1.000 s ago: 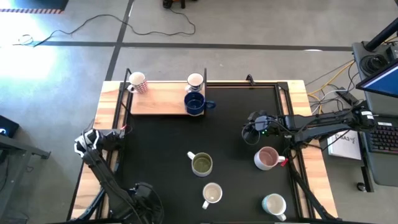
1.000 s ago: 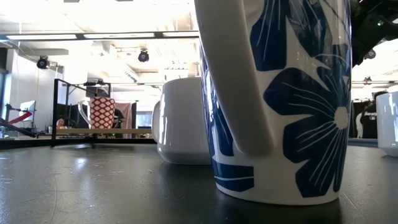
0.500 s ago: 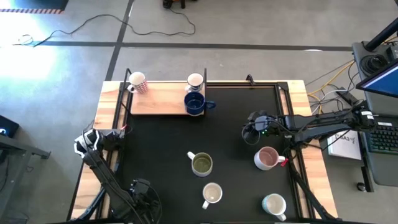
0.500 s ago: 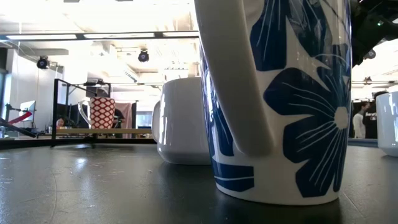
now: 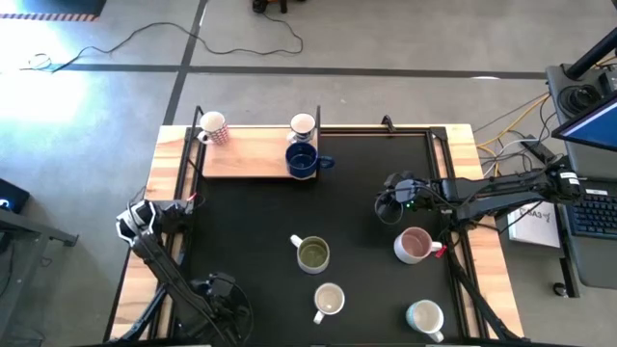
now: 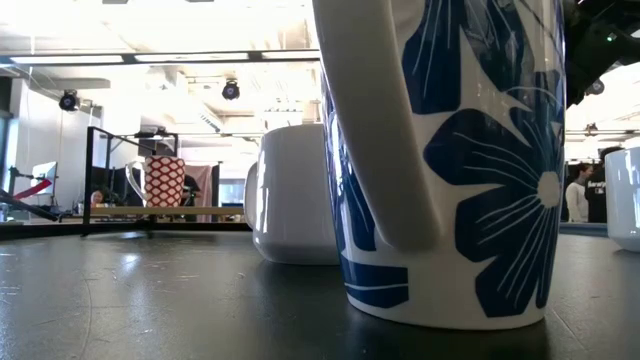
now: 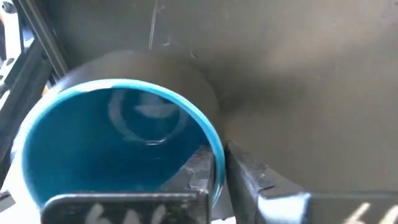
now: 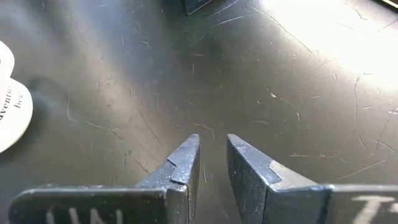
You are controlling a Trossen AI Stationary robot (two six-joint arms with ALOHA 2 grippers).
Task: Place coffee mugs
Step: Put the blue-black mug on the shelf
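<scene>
Risk: rim grip on blue mug may slip.

My left pincer (image 7: 219,168) pinches the blue-lined mug (image 7: 118,146) by its rim only; right pincer (image 8: 213,163) nearly closed, empty.

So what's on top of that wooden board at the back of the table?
Three mugs stand on the wooden board: a red-patterned mug at its left end, a white mug and a dark blue mug at its right end. Nothing shows under them.
</scene>
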